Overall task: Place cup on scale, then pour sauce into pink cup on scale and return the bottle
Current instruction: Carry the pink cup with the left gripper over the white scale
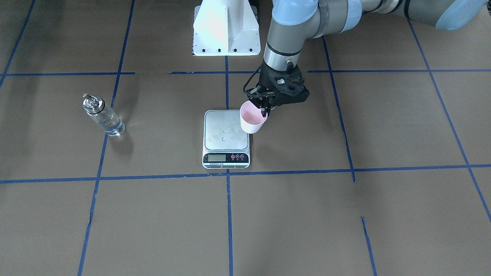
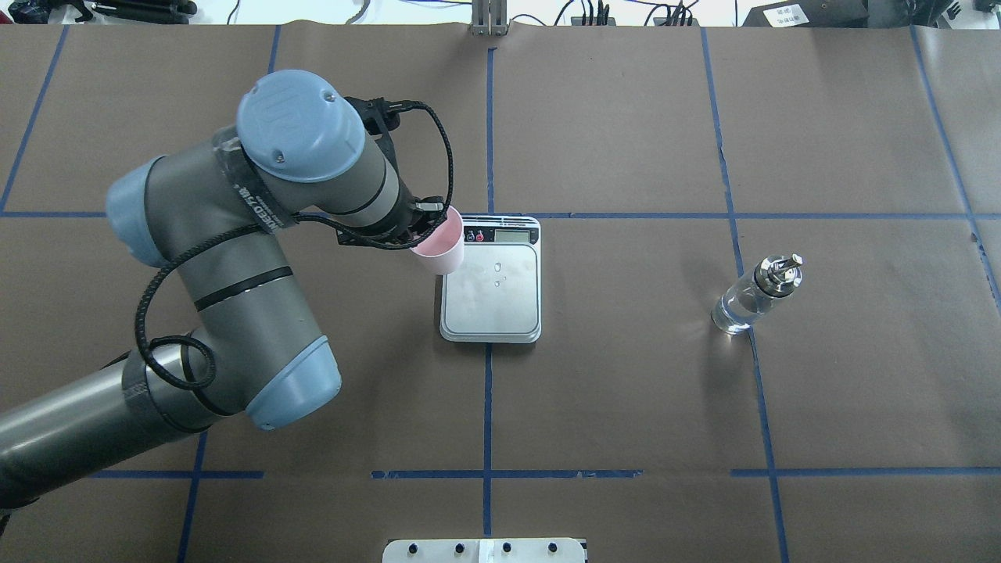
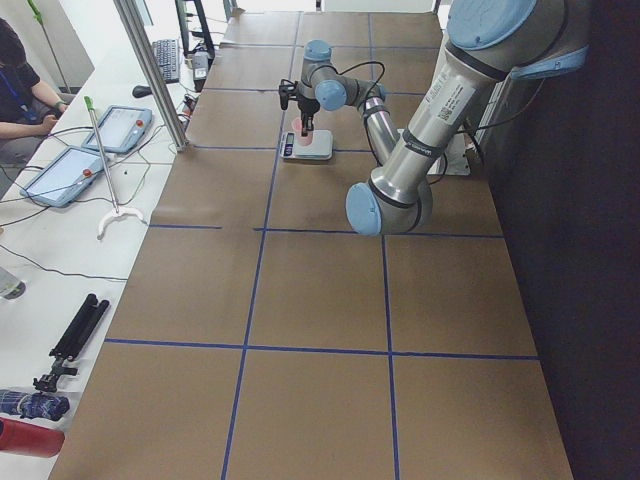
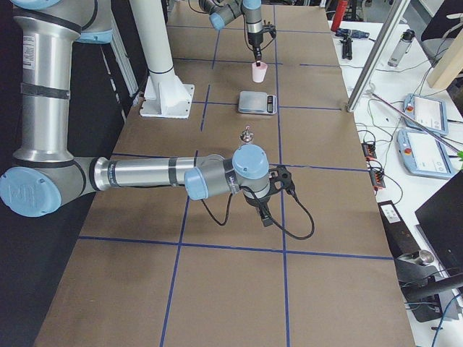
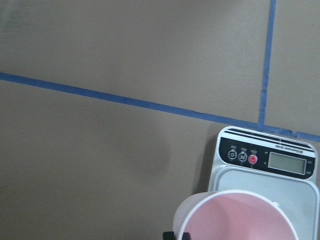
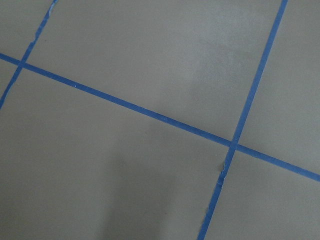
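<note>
My left gripper (image 1: 264, 111) is shut on the rim of the pink paper cup (image 1: 252, 119), one finger inside and one outside. It holds the cup upright in the air over the edge of the scale (image 1: 225, 132) on the robot's left side. The cup (image 2: 440, 249) is empty and overlaps the corner of the scale (image 2: 493, 301) near the display. In the left wrist view the cup (image 5: 235, 217) sits low, with the scale (image 5: 267, 160) behind it. The clear bottle (image 1: 103, 117) stands upright well off to the robot's right, also in the overhead view (image 2: 752, 297). My right gripper (image 4: 266, 215) shows only in the exterior right view, and I cannot tell whether it is open or shut.
A few water drops lie on the scale's plate. The white robot base (image 1: 226, 28) stands behind the scale. The brown table (image 2: 626, 391) carries a blue tape grid. The right wrist view shows only bare table and tape (image 6: 150, 114).
</note>
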Controlling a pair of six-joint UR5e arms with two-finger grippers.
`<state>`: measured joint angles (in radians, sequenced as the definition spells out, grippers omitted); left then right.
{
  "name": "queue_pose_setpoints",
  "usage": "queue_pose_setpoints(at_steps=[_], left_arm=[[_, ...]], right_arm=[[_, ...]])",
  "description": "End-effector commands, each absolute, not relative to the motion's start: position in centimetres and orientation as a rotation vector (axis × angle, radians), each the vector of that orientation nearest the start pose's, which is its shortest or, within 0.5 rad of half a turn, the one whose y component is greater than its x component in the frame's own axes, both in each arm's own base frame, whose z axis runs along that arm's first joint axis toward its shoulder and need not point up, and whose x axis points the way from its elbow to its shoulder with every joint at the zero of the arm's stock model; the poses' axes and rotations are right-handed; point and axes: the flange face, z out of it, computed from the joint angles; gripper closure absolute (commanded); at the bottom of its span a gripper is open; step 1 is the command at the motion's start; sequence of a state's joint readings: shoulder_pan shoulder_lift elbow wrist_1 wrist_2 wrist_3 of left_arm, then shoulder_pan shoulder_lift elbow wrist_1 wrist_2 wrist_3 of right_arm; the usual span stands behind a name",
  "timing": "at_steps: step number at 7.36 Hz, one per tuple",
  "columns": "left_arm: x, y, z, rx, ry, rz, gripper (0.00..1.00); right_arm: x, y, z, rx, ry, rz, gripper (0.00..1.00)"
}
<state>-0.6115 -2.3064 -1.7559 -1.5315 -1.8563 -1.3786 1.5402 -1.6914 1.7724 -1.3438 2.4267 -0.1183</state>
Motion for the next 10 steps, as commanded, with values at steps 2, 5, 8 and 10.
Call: queue_pose_setpoints(at_steps=[2,5,8,10], left_arm=[[53.2,-46.2,14.0,0.124,0.871,-0.253,1.00],[54.7,-45.6,13.9,0.146,0.859,-0.245,1.00],[55.1,-45.6,14.2,0.145,0.852,-0.239,0.96],[55.6,-45.0,14.2,0.142,0.853,-0.228,0.93]], right_arm=[[4.4,-45.5,58.5,0.325,-0.838,-0.269,0.00],[4.5,-45.5,58.6,0.324,-0.838,-0.266,0.00],[4.5,-45.4,58.7,0.323,-0.838,-0.266,0.00],[4.6,-45.3,58.7,0.322,-0.838,-0.264,0.00]])
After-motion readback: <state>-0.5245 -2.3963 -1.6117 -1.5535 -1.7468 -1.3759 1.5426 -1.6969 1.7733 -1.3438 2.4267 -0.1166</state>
